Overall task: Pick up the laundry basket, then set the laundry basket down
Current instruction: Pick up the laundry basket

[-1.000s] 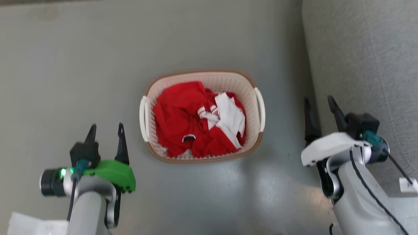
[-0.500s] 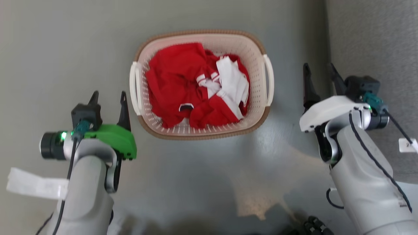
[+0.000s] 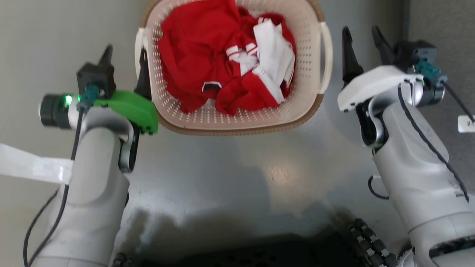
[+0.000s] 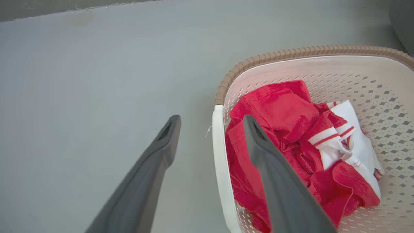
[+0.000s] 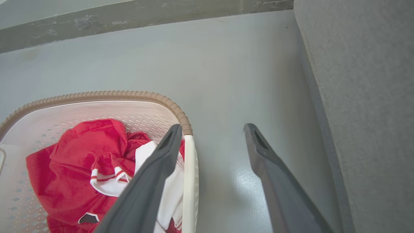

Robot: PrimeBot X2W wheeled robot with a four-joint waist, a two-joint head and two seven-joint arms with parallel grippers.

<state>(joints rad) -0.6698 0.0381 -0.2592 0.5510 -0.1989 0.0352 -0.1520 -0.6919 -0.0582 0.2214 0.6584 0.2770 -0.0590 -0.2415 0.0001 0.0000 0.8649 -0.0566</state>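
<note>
The laundry basket (image 3: 237,115), cream perforated plastic with a brown rim, stands on the grey floor at the top centre of the head view, holding red-and-white clothes (image 3: 193,55). My left gripper (image 3: 125,55) is open beside the basket's left loop handle (image 3: 139,44). In the left wrist view, the left gripper (image 4: 211,118) has that handle (image 4: 221,161) between its spread fingers, not touching. My right gripper (image 3: 360,31) is open just right of the right handle (image 3: 327,55). In the right wrist view, the right gripper (image 5: 212,127) has its left finger over that handle (image 5: 190,174).
A grey upholstered piece of furniture (image 3: 445,18) rises close to the right of my right arm, also seen as the grey furniture (image 5: 372,97) in the right wrist view. A wall base (image 5: 129,16) runs beyond the basket. My dark wheeled base (image 3: 241,256) lies at the bottom.
The head camera has dipped, so the basket shows larger and higher. Both grippers have come down beside the basket's two handles, still open.
</note>
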